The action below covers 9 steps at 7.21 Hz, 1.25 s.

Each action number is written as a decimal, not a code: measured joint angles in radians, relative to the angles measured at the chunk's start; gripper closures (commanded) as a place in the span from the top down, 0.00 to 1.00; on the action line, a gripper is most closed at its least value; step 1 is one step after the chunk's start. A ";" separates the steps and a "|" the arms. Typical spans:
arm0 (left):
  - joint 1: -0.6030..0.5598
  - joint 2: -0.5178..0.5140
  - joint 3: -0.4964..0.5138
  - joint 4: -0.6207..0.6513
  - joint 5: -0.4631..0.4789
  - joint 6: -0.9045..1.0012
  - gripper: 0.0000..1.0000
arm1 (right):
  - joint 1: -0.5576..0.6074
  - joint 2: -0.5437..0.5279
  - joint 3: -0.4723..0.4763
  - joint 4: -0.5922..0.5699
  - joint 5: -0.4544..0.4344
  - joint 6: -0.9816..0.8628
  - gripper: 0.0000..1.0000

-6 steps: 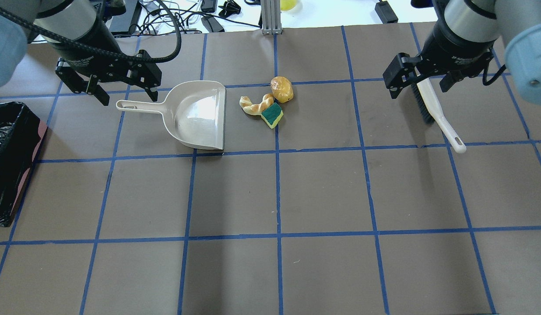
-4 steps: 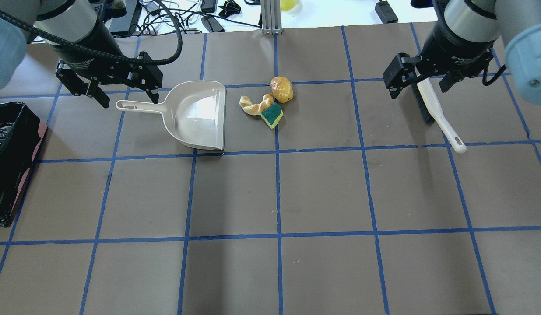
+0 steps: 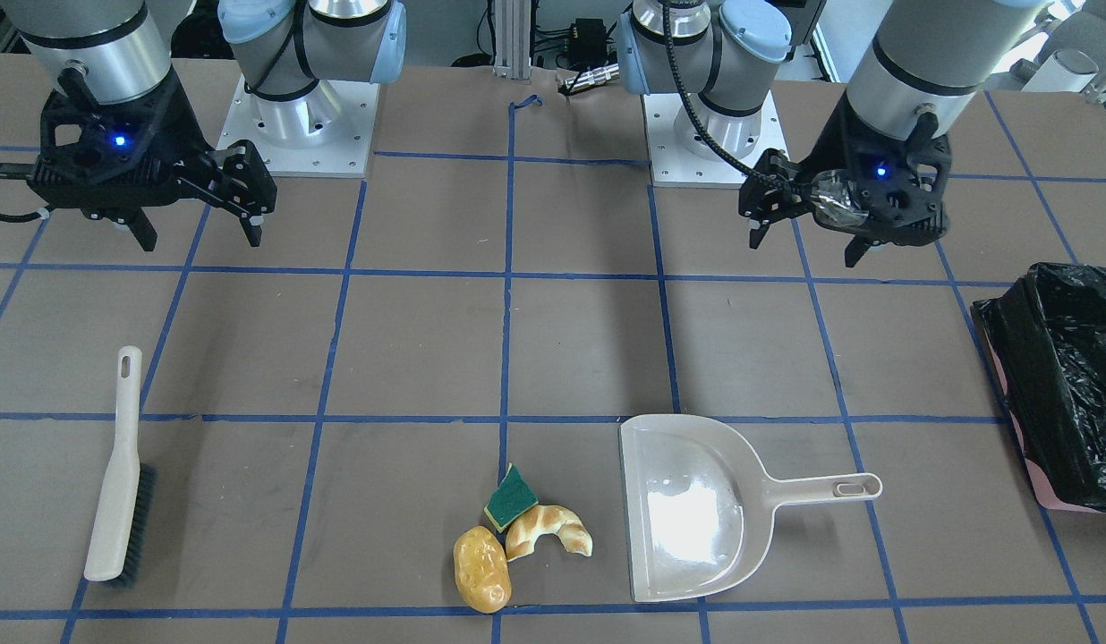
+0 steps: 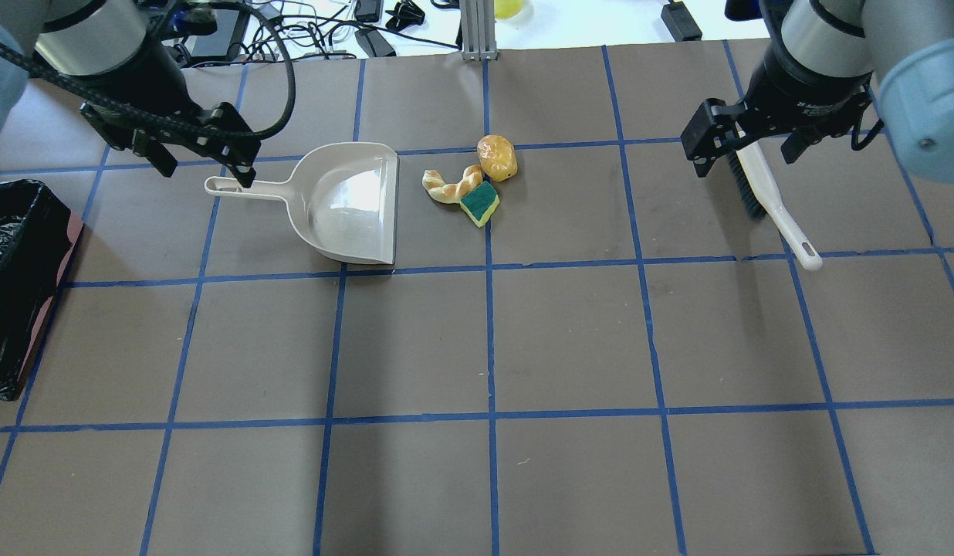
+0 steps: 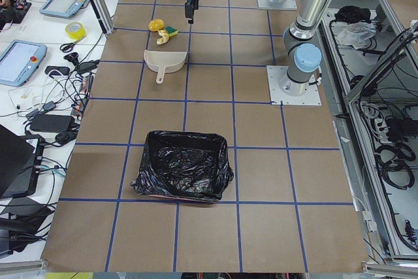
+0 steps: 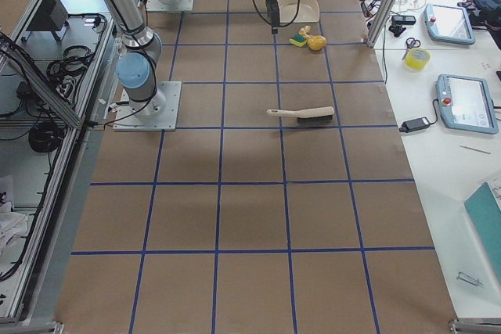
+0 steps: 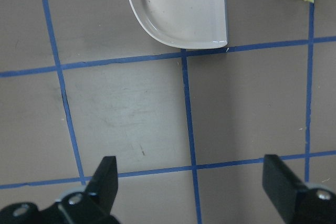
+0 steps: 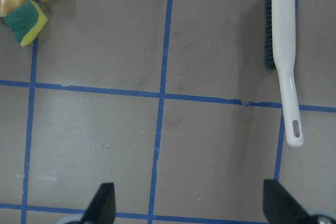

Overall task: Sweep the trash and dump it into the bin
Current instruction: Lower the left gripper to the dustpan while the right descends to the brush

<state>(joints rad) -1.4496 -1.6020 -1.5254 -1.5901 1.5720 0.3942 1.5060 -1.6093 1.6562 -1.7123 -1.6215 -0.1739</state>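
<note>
The trash lies together on the table: a green-and-yellow sponge, a croissant and a potato-like lump. They also show in the front view: the sponge, the croissant and the lump. The bin, lined with a black bag, stands at the left edge. My left gripper is open and empty, above the handle end of the beige dustpan. My right gripper is open and empty, above the white brush.
The dustpan's open mouth faces the trash, a short gap away. The brush lies flat, bristles toward the trash, handle toward the robot. Cables and devices lie beyond the table's far edge. Blue tape lines grid the brown table.
My left gripper has turned and shifted a little to the left, over the dustpan handle's end. My right gripper has barely moved. Nothing on the table has moved.
</note>
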 measured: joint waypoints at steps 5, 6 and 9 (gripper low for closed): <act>0.172 -0.133 -0.046 0.218 -0.001 0.930 1.00 | -0.224 0.141 0.017 -0.159 -0.034 -0.317 1.00; 0.171 -0.163 -0.062 0.287 -0.003 1.005 1.00 | -0.244 0.185 0.018 -0.190 -0.031 -0.344 1.00; 0.165 -0.220 -0.075 0.355 0.002 1.009 1.00 | -0.279 0.279 0.047 -0.243 -0.028 -0.400 1.00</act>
<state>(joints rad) -1.2850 -1.8224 -1.6006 -1.2350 1.5743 1.4029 1.2272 -1.3307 1.7033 -1.9554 -1.6499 -0.5743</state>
